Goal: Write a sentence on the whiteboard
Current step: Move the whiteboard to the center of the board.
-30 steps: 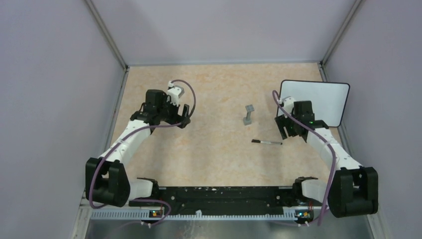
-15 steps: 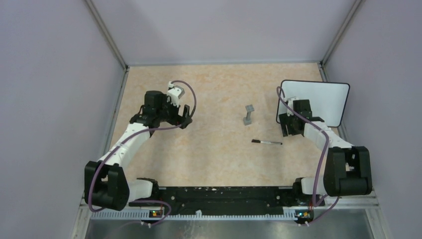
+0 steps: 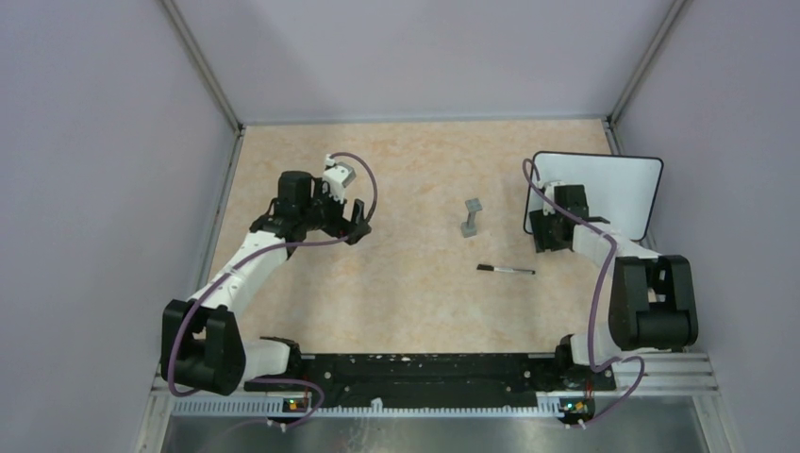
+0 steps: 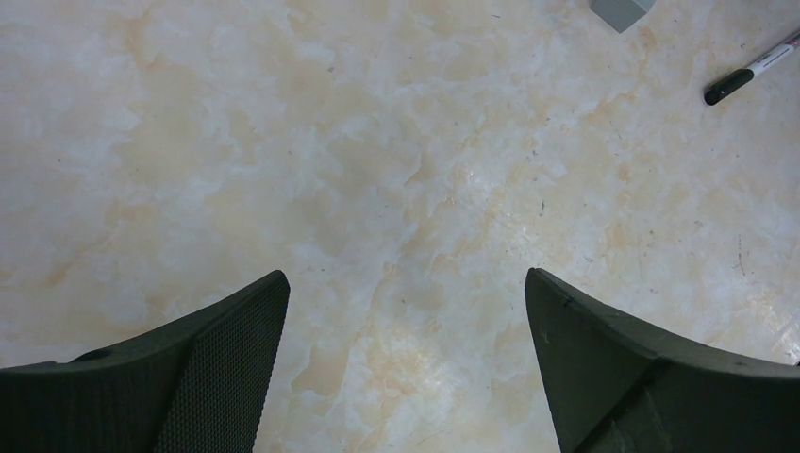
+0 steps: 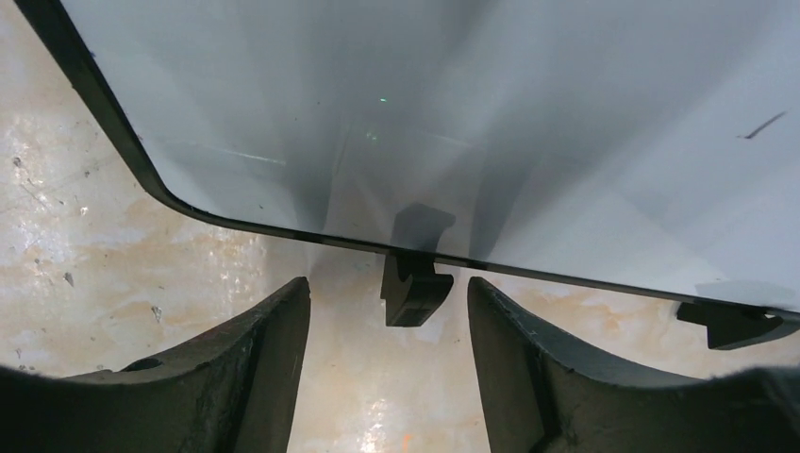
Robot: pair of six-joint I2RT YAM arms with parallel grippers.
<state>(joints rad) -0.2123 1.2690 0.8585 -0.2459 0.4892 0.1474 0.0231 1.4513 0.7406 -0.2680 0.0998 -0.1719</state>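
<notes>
From my station the table [image 3: 406, 170] reads as cream and peach marbling with cloudy white veins. At two o'clock lies the whiteboard [image 3: 604, 184], plain white inside a thin black rim. My right wrist view shows its face as shaded grey-white, with one short dark stroke [image 5: 762, 125] at two o'clock and a black foot [image 5: 412, 288] under the edge. The marker [image 4: 753, 68], at two o'clock in my left wrist view, has a black cap and a white barrel. The small block [image 3: 471, 217] is mid grey. The left arm [image 3: 236, 274] and right arm [image 3: 592, 247] are white with black joints and purple cables [image 3: 363, 184]. On the left gripper [image 4: 406, 276] the fingers [image 4: 212, 373] are black with a fine mesh texture. The walls [image 3: 94, 189] are pale lilac.
</notes>
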